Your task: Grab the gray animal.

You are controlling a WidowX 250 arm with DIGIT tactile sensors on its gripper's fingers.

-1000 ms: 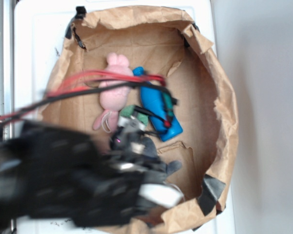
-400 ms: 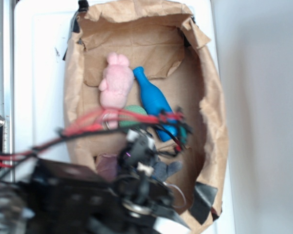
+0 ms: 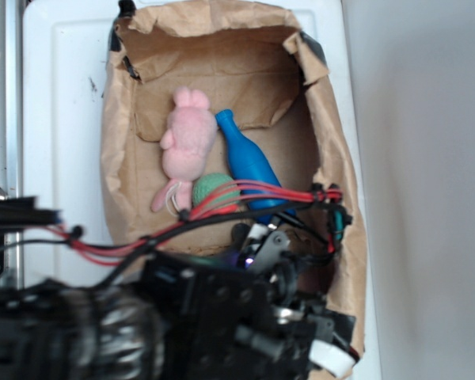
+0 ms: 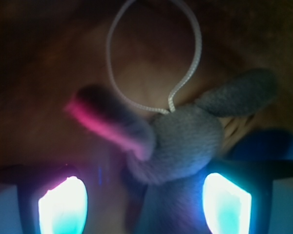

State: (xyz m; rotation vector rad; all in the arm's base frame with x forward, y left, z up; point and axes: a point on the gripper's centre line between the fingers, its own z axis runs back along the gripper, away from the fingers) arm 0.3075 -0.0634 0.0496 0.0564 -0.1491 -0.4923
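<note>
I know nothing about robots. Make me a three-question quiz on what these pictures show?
1. True or false: in the wrist view, the gray animal lies between the two glowing fingertips of the gripper.
2. What touches the pink plush bunny on its right in the exterior view? A. blue bottle B. a spoon C. a cup
3. What white thing is attached to the gray animal's head?

Key: 1 true. 2 A. 3 a thin white string loop.

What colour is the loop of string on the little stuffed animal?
White, on the gray animal; the string loop shows best in the wrist view.
</note>
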